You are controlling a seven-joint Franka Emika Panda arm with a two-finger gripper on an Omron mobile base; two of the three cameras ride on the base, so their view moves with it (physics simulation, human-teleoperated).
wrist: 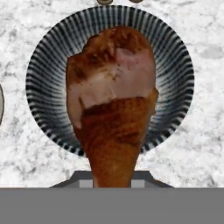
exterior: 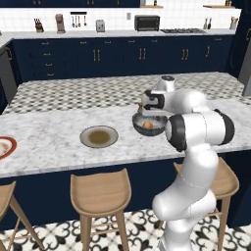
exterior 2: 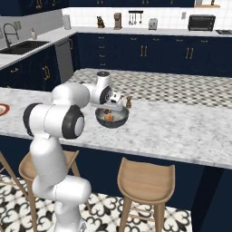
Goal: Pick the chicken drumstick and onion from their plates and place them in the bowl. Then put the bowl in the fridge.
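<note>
The chicken drumstick (wrist: 113, 105) is seen in the hand view, its fat end toward 12 o'clock, over the middle of the bowl (wrist: 41, 83), its thin end running off toward 6 o'clock, where the gripper's fingertips are hidden behind it; the drumstick is taken to be pinched there, though the jaws themselves cannot be made out. In the left base view the gripper (exterior: 145, 109) is held just above the bowl (exterior: 149, 123), which stands on the marble counter (exterior: 49, 132) at roughly 3 o'clock from the grey-olive plate (exterior: 99, 137). The onion (exterior: 148, 125) is seen lying inside the bowl. The red-rimmed plate (exterior: 6, 147) is cut by the frame edge at 9 o'clock, well apart from the bowl. In the right base view the bowl (exterior 2: 112, 118) is found just below the gripper (exterior 2: 114, 105), with the onion (exterior 2: 109, 118) inside it and a small brown shaker (exterior 2: 128, 101) standing near its rim at about 1 o'clock.
</note>
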